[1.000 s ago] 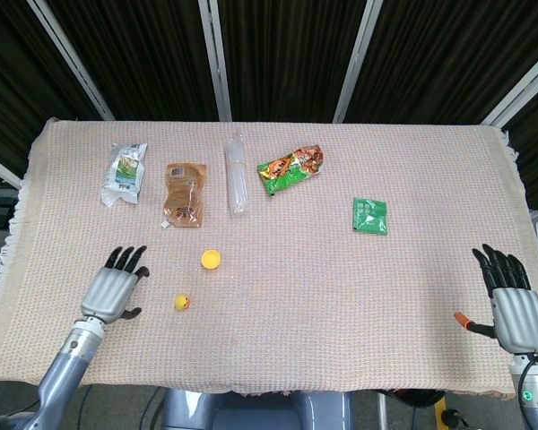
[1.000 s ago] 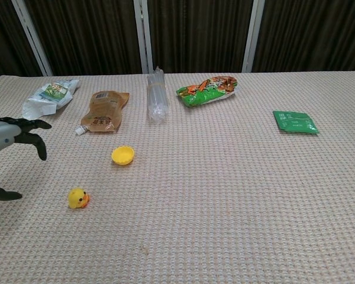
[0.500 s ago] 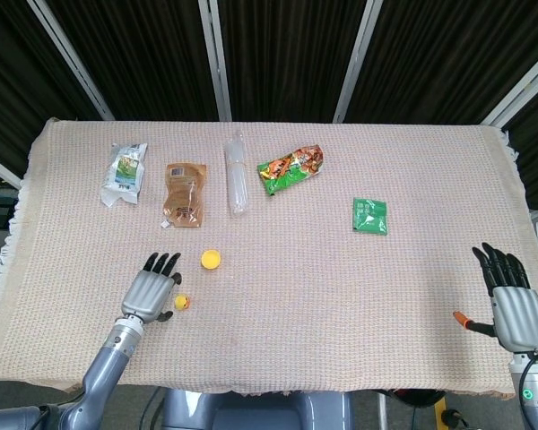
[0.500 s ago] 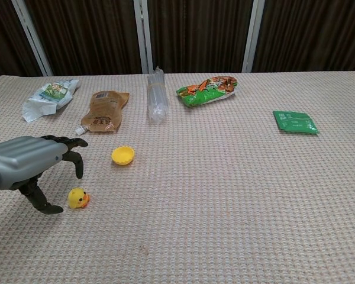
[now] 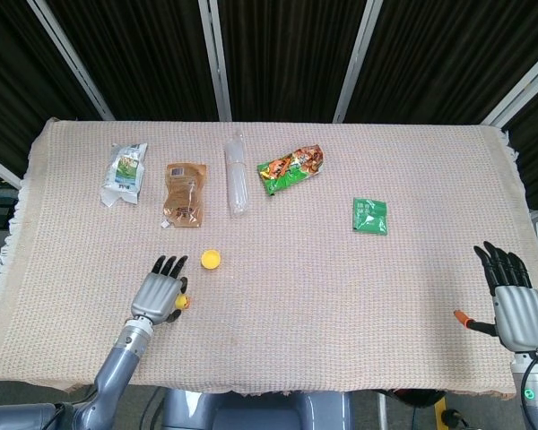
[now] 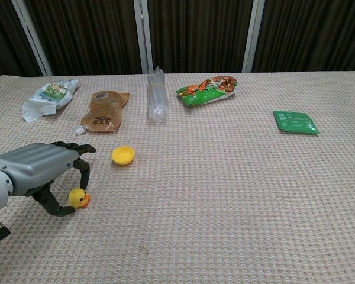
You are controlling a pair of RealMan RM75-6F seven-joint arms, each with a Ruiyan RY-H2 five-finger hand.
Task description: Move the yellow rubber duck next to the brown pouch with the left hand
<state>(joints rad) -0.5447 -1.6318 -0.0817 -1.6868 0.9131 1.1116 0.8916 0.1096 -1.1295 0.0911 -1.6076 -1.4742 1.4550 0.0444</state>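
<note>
The yellow rubber duck sits on the woven cloth near the front left; in the head view only a sliver of the duck shows beside my left hand. My left hand arches over it, fingers curved above the duck and the thumb low on its left side, with small gaps still visible. The same left hand shows from above. The brown pouch lies flat further back, also seen as the brown pouch. My right hand rests open at the table's front right, holding nothing.
A small yellow cap lies between duck and pouch. Along the back lie a white-green pouch, a clear plastic packet and a green-orange snack bag. A green packet lies to the right.
My left hand has come down and right to the duck and now arches over it. The duck and the right hand have not moved.
</note>
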